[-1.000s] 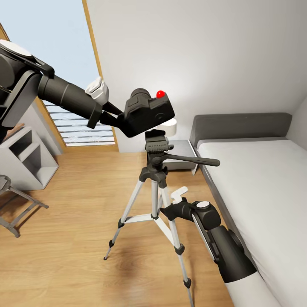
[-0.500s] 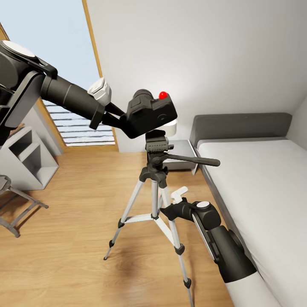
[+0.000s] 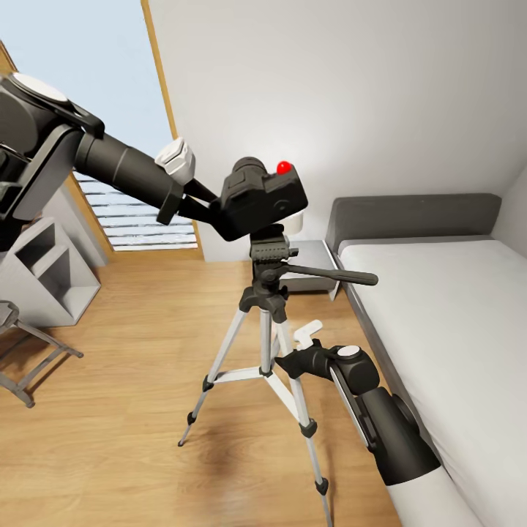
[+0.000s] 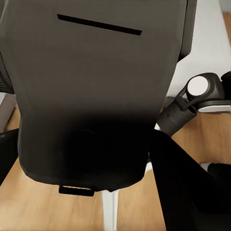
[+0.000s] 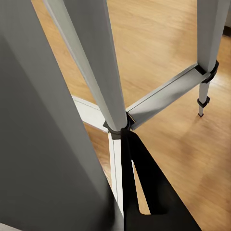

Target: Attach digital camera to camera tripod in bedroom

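Currently my left pincer (image 3: pixel 206 206) is clamped on the digital camera (image 3: pixel 262 199), holding it tilted right over the black head of the camera tripod (image 3: pixel 267 307) — camera's underside at or just touching the mount plate, can't tell which. Tripod stands on the wood floor (image 3: pixel 124 380) beside the bed (image 3: pixel 454 322), pan handle pointing toward the bed. Right pincer (image 3: pixel 293 350) sits low against a tripod leg — one finger shows beside the leg's tube, the other is hidden, apart or gripping I can't tell.
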